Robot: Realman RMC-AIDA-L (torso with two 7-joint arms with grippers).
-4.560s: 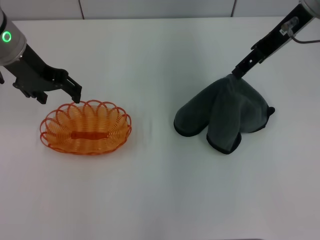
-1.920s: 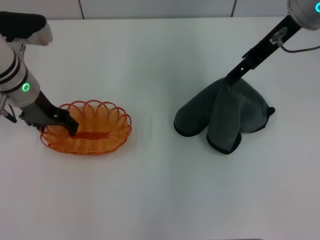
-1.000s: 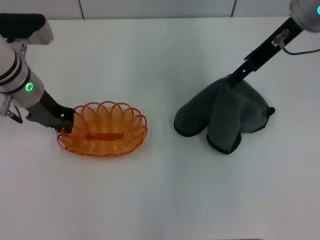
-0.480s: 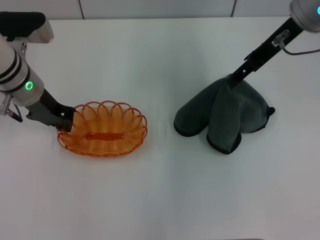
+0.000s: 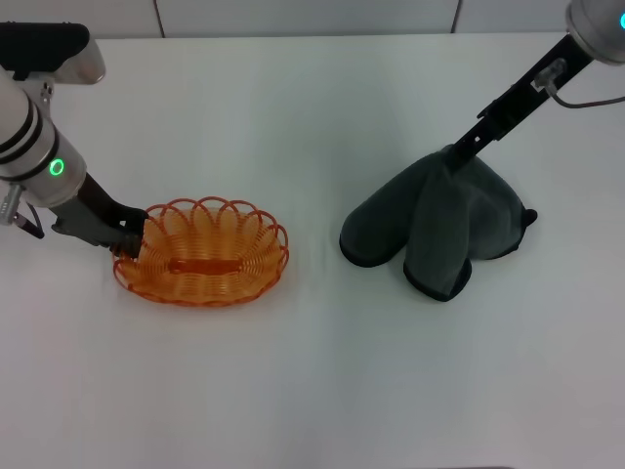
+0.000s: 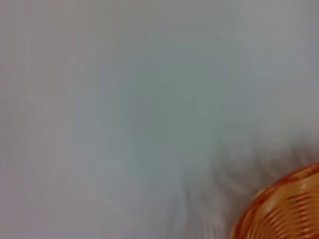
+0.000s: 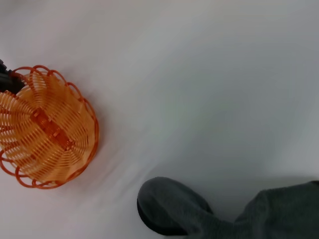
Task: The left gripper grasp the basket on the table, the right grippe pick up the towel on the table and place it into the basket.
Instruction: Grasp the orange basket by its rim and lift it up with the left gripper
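Two grippers work the white table: the left gripper clamps the orange wire basket's nine o'clock rim. The right grippe pinches the dark grey towel's twelve o'clock edge, well apart from the basket.

Pale grey panelled wall behind, evenly lit.

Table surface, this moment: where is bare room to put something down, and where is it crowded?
The table is bare along the whole near edge, in the gap between the basket and the towel, and across the far middle. It is crowded at the basket's left rim, where the left gripper grips it, and at the towel's far peak, where the right gripper pinches it.
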